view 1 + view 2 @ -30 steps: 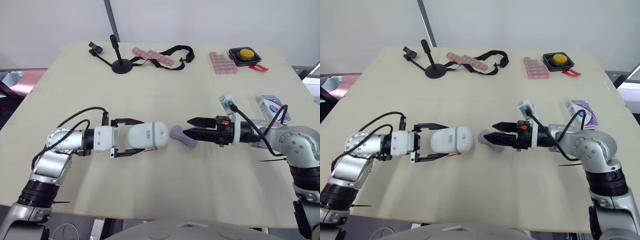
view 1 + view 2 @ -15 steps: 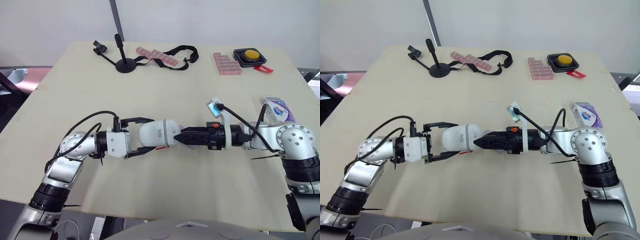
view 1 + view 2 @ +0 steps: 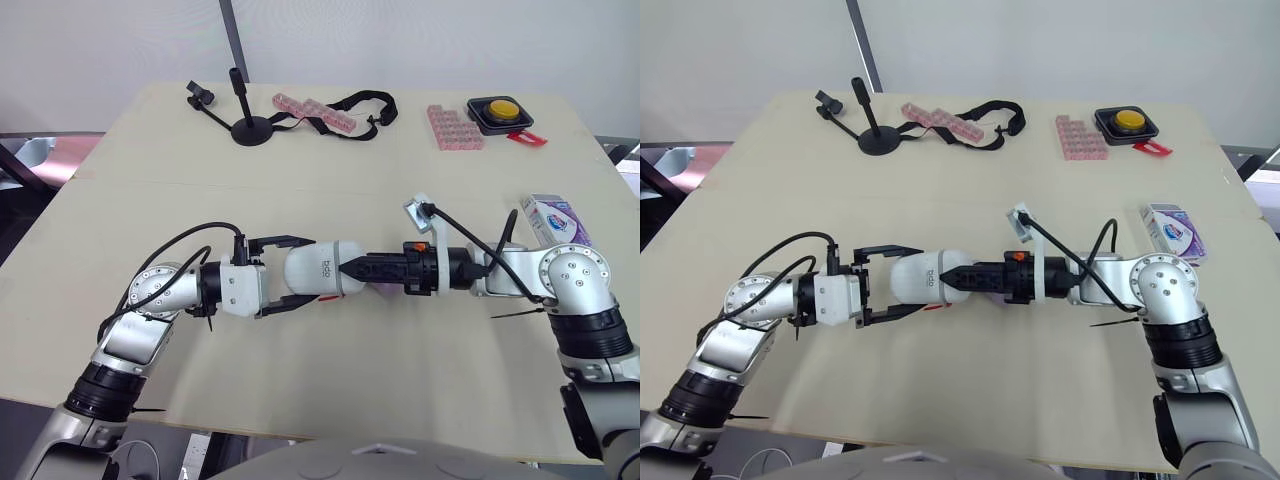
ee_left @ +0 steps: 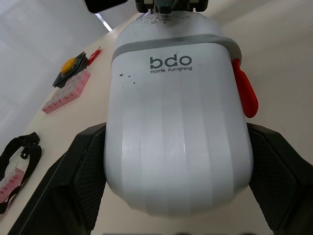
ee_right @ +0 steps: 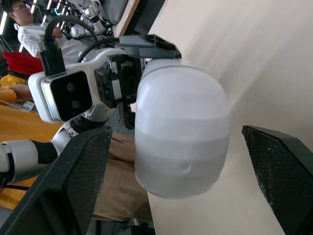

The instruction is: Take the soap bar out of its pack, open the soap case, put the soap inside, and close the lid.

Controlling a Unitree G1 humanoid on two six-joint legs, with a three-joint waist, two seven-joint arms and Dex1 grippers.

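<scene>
Gripping soap case in left tool, right tool outstretched against it

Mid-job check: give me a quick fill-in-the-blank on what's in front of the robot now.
The left gripper holds the soap case, whose logo reads ___.
The right gripper, facing the case, is ___.
The soap pack lies beside the robot's ___ arm.
The push button has a ___ cap.
Missing: bdo; open; right; yellow.

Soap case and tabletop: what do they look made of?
Soap case: likely moulded plastic, a smooth white semi-gloss shell with a grey seam band and printed logo. Tabletop: pale beige and matte, probably laminate or wood board; no grain is visible.
</scene>
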